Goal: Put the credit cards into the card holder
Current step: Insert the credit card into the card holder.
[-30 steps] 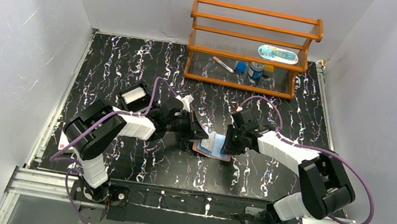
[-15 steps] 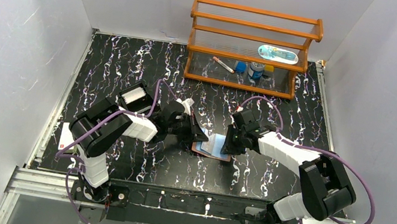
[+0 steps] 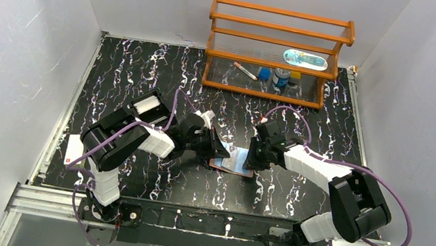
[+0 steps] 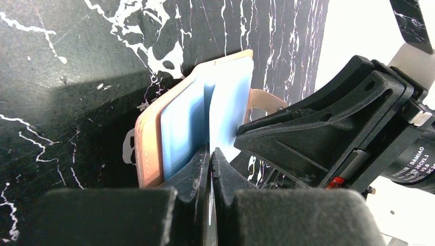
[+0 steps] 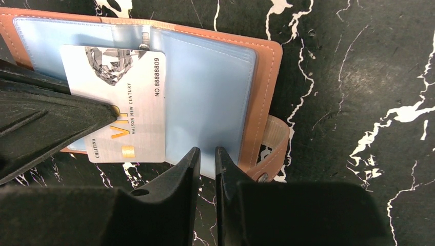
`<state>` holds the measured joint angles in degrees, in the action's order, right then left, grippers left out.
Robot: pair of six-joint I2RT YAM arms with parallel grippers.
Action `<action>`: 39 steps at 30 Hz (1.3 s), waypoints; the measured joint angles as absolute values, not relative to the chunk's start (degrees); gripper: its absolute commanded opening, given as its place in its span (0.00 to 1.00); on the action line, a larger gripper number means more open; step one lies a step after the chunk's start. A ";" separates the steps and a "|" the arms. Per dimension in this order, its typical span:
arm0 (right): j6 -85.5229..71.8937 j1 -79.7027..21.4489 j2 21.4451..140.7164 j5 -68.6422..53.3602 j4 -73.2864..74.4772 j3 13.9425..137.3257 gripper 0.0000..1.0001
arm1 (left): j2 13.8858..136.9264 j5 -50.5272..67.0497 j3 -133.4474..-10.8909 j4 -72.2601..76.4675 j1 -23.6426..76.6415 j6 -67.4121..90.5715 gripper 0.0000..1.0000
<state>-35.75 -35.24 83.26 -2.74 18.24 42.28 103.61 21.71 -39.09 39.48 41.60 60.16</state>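
3 white walls (image 3: pixel 10 28) ring the marbled table (image 3: pixel 137 69) holding the card holder (image 3: pixel 235 165).

The card holder (image 5: pixel 267 77) is matt tan leather with stitched edges; its pockets (image 5: pixel 205 92) are smooth, pale blue translucent plastic. The credit card (image 5: pixel 128 102) is glossy silvery plastic. The table (image 5: pixel 359 102) looks like polished black marble, and the rack (image 3: pixel 284 12) like varnished wood.

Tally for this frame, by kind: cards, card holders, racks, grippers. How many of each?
card holder: 1
credit cards: 2, silver card at the holder, white card lying apart, far left
wooden rack: 1
grippers: 2, left gripper, right gripper
total: 6
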 measured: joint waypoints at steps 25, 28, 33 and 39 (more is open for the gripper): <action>-35.79 -35.20 83.18 -3.01 18.02 42.09 0.24 | 103.85 17.52 -39.05 41.98 43.75 59.37 0.00; -35.77 -35.20 83.18 -3.01 18.02 42.09 0.24 | 104.05 17.26 -38.92 42.19 44.42 61.34 0.00; -35.77 -35.18 83.18 -3.01 18.04 42.09 0.24 | 105.23 16.69 -38.39 43.18 44.91 63.96 0.10; -35.79 -35.00 83.18 -3.01 17.98 42.09 0.24 | 105.78 15.64 -40.07 40.03 45.47 62.61 0.29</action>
